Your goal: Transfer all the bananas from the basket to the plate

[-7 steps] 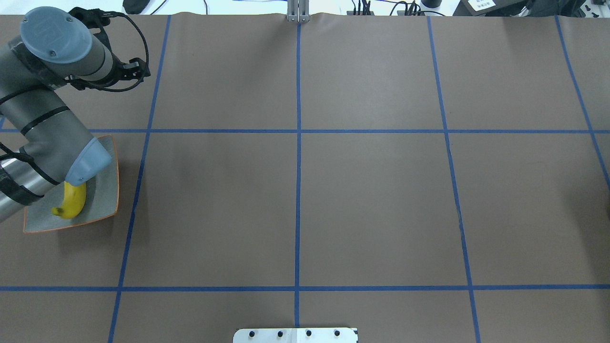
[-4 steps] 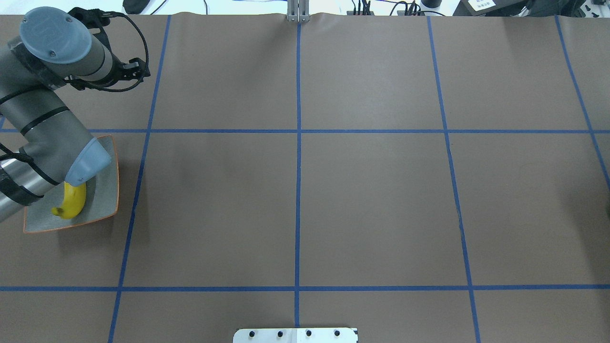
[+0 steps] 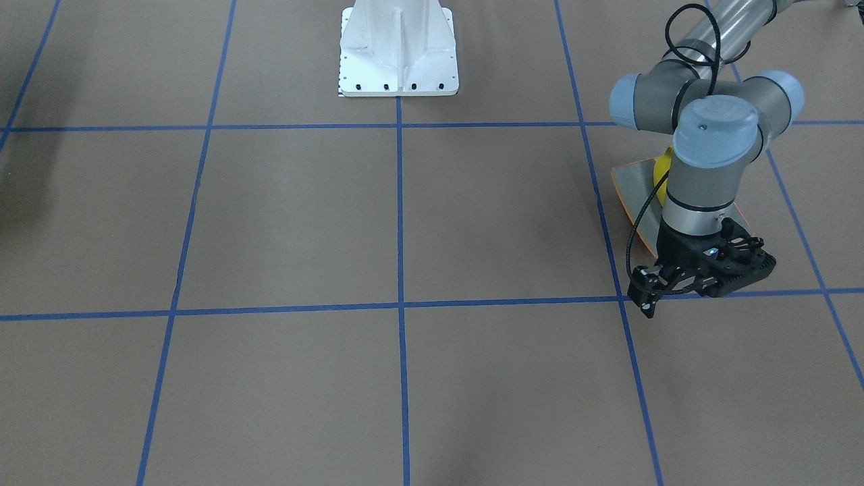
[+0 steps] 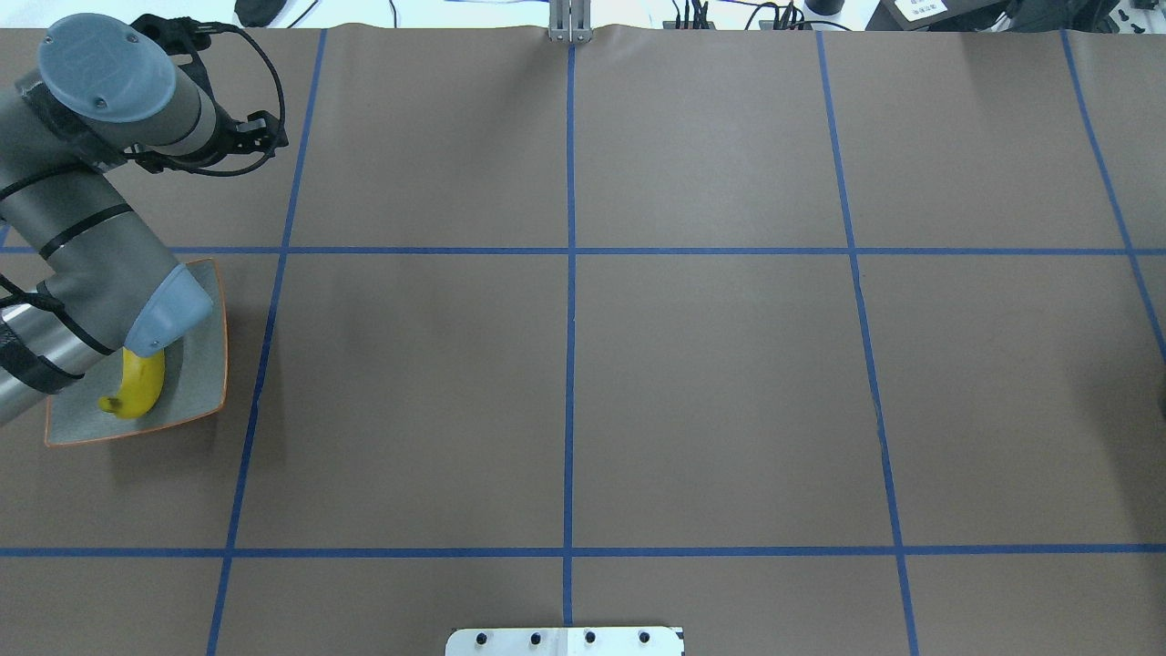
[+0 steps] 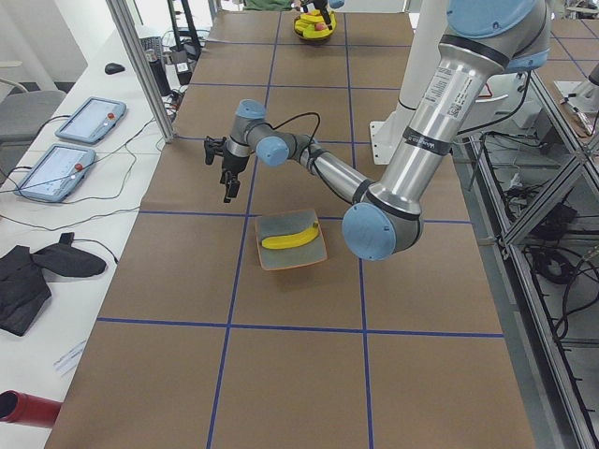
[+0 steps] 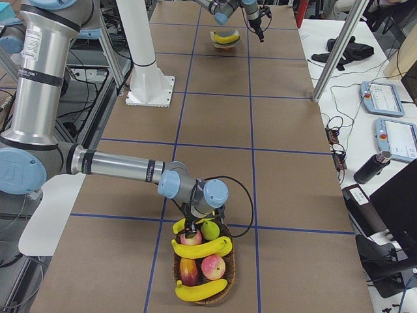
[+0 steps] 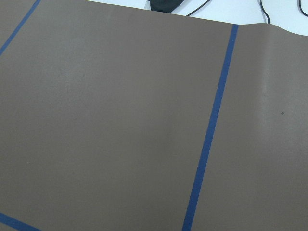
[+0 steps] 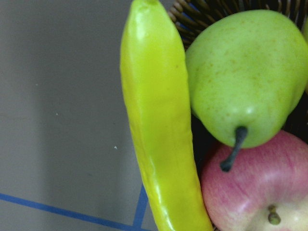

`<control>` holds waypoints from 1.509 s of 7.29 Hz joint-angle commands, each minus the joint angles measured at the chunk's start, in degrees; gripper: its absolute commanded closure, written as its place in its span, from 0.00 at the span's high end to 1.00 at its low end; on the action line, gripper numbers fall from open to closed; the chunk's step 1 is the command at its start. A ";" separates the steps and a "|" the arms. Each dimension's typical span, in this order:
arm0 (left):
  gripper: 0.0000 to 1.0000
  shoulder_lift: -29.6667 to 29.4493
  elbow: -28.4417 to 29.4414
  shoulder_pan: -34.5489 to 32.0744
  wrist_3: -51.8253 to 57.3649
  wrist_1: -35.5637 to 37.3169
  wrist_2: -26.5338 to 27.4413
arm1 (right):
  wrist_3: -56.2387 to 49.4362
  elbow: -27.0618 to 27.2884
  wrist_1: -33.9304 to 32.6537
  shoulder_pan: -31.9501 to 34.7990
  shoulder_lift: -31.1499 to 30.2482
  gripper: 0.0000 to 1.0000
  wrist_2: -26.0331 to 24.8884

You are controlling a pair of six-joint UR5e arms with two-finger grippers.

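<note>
Front view, left gripper: the left gripper (image 3: 707, 268) hangs over the brown table cover (image 3: 405, 223), on the camera's side of the plate. It is seen from behind its body, so I cannot tell whether the claw is parted or closed.
Front view, plate: the plate (image 3: 631, 196) is mostly hidden by the left wrist. A sliver of the golden banana (image 3: 665, 167) shows on it.
Overhead, plate: it sits at the table's left edge, partly under the left arm's elbow. The golden banana lies in it, its upper end hidden by the elbow joint.
Overhead, left gripper: it is beyond the plate and apart from it, across a blue tape line (image 4: 569, 273). The claw's state is not readable here either.
Left-end view, plate: the golden banana lies alone across the middle of the dish. The left gripper points downward over the table, apart from the plate.
Right-end view, basket: the wicker basket (image 6: 232, 270) stands at the near end of the table, well apart from the plate. It holds the pale banana (image 6: 178, 225) at its far end, the middle banana (image 6: 202, 248) across it and the near banana (image 6: 201, 291), along with a green pear (image 6: 209, 229) and other fruit.
Right-end view, right gripper: the right gripper (image 6: 192, 227) points down at the basket's far end, right at the pale banana and the pear. I cannot tell how its claw stands.
Left wrist view: table cover crossed by blue tape.
Right wrist view: the pale banana runs lengthwise through the middle, over the basket's rim and touching the pear. A red apple (image 8: 260, 187) lies under the pear's stem. The fingers are out of frame.
</note>
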 commanded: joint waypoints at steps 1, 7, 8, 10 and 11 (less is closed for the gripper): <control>1.00 0.02 -0.07 0.02 -0.07 0.00 0.00 | -0.36 0.00 0.22 -0.16 -0.56 0.98 0.01; 1.00 0.02 -0.42 0.02 -0.85 0.09 -0.09 | -0.27 -0.09 0.04 -0.16 -0.56 0.54 -0.08; 1.00 0.02 -0.42 0.19 -0.86 0.09 -0.09 | -0.27 -0.09 0.04 -0.16 -0.56 0.48 0.01; 1.00 0.02 -0.51 0.19 -0.86 0.09 -0.09 | -0.18 0.09 0.04 -0.16 -0.48 0.08 0.01; 1.00 0.02 -0.51 0.19 -0.86 0.09 -0.09 | -0.27 0.78 0.04 -0.16 -0.48 0.00 0.01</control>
